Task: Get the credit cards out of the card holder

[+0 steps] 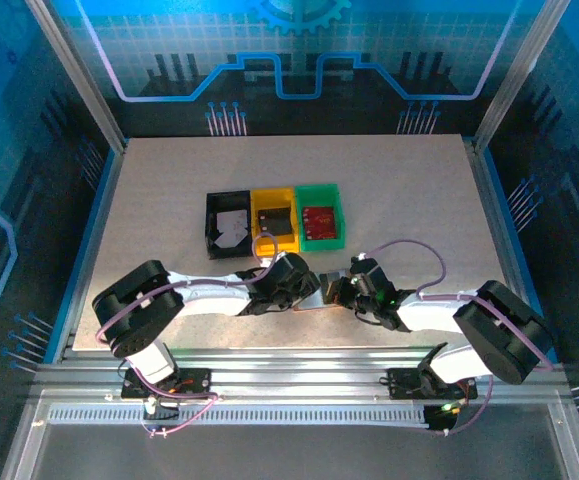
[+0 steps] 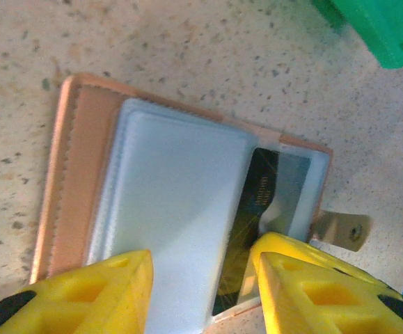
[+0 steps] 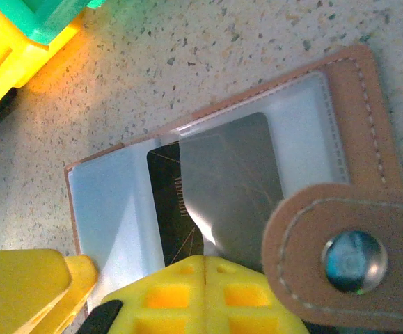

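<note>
The speckled beige table (image 1: 409,200) carries three open plastic trays in a touching row at the centre of the top view: a black tray (image 1: 210,225) on the left, a yellow tray (image 1: 273,194) in the middle and a green tray (image 1: 319,190) on the right. Below them in that view, near the table's lower edge, the tan-pink card holder (image 2: 83,139) lies unfolded flat on the surface, its pale grey-white inside turned up. In the left wrist view its small snap tab sticks out past the right edge, and a corner of the green tray sits apart at the upper right.
</note>
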